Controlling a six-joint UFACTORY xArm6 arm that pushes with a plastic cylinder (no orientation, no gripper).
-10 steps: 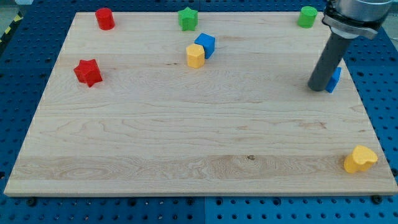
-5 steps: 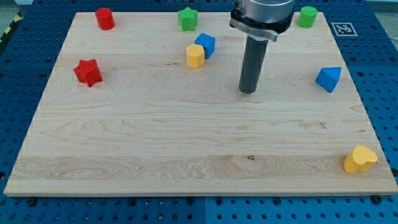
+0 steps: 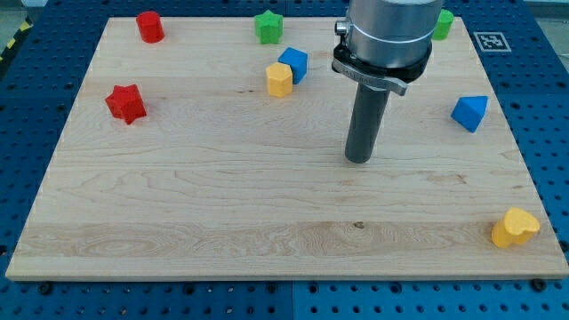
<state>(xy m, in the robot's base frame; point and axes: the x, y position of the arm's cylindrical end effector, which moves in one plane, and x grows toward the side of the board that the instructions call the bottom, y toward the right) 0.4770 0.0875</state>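
Observation:
My tip [image 3: 358, 159] rests on bare wood near the board's middle, right of centre, touching no block. The nearest blocks are the yellow block [image 3: 279, 80] and the blue cube [image 3: 293, 64] touching it, both up and to the left. A blue triangular block [image 3: 469, 113] lies to the right of the rod. A green block [image 3: 443, 24] at the top right is partly hidden behind the arm's body.
A green star [image 3: 268, 27] and a red cylinder [image 3: 149, 27] sit along the top edge. A red star [image 3: 125, 103] lies at the left. A yellow heart-shaped block [image 3: 515, 228] sits by the bottom right corner of the wooden board [image 3: 178, 213].
The rod left the blue triangular block, swept left across the board, then moved down a little toward the view's bottom. No block has shifted in the last half second.

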